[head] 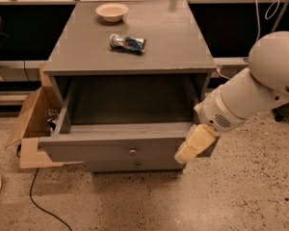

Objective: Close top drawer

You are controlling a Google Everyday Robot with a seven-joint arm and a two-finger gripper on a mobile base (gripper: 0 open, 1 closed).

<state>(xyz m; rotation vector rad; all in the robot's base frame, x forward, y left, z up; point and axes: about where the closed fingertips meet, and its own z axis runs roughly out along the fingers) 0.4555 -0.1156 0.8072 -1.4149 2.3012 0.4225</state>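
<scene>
The top drawer [111, 147] of the grey cabinet stands pulled far out, its deep box empty and its flat front facing me with a small round metal knob [132, 151]. My gripper [193, 145] hangs from the white arm at the right and sits against the right end of the drawer front, covering that corner. Its cream fingers point down and left.
On the cabinet top [173, 42] lie a crushed can [127, 43] and a small cream bowl [111, 11]. A lower drawer knob [137, 165] shows under the open drawer. An open cardboard box [31, 124] stands at the cabinet's left. A cable [38, 201] runs across the speckled floor.
</scene>
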